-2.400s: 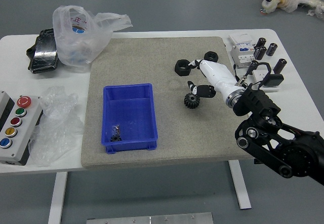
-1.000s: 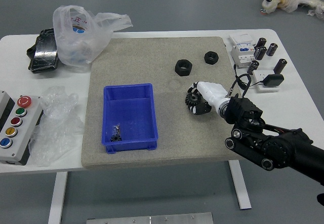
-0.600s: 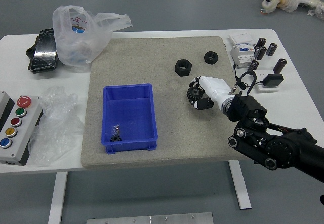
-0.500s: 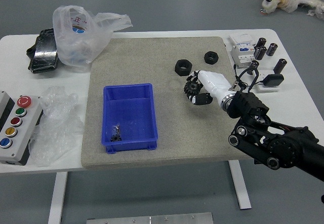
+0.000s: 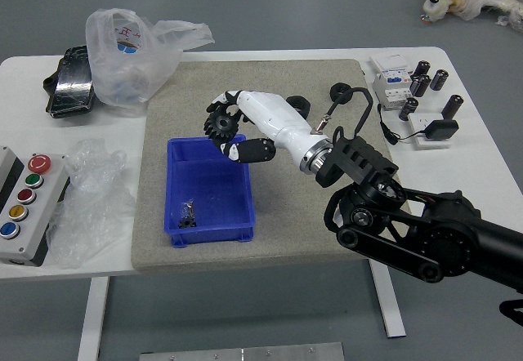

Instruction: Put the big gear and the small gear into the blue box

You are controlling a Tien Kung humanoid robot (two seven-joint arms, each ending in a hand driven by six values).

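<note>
We find a white bench largely covered by a grey-beige mat. On the mat we record a blue box at left and, toward the far right, a black nut, partly hidden, and a black ring. Along the bench's left side we note a black packet, a translucent plastic bag overlapping the mat, crumpled clear film and a push-button control box. At far right we observe two white modules near several black cylinders.
</note>
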